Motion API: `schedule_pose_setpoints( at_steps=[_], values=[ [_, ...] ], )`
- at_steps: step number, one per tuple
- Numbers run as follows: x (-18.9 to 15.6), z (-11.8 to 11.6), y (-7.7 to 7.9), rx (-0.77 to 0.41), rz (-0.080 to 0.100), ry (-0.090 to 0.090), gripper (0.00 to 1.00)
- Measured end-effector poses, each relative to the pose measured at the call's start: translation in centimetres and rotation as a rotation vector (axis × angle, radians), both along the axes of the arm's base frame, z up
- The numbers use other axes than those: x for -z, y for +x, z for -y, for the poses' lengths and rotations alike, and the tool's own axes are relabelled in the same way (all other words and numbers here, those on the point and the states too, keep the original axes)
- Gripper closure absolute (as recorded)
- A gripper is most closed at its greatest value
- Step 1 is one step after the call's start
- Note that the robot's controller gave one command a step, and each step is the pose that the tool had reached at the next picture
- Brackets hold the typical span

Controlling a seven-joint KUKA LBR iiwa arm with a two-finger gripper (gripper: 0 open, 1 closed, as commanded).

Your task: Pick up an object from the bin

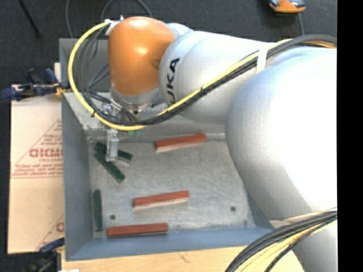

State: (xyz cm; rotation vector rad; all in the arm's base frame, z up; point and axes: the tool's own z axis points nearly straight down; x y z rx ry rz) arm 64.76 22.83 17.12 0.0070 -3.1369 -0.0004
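Across the right and upper part of the view, the large white KUKA arm (272, 129) reaches in from three o'clock, and its rounded orange wrist cover (136, 50) hangs over the ten o'clock corner of the grey metal bin (76, 180). On the bin's floor lie three long flat reddish-brown blocks with pale wooden edges, well apart from one another: one near the centre towards twelve o'clock (180, 142), one just below the centre (160, 200), and one against the front wall at seven o'clock (138, 229). A thin dark green strip (97, 209) lies along the left wall at eight o'clock. Two more dark green strips (116, 171) lie crossed at ten o'clock, and the slim grey gripper (113, 147) stands down among them, on or just beside the pair. I cannot tell whether it is open or closed, or whether it has hold of either strip. By my reading the task is at the reach stage. Nothing is raised off the floor, so securing a strip and lifting it out remain to be done.
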Motion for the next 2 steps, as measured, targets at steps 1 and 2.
schedule_pose_setpoints(
  at_steps=[1, 2],
  values=[
    [10.0, 0.1, -3.6, -0.451, 0.009, 0.002, 0.0],
    [0.7, 5.7, -1.9, -0.716, 0.016, -0.001, 0.0]
  ],
)
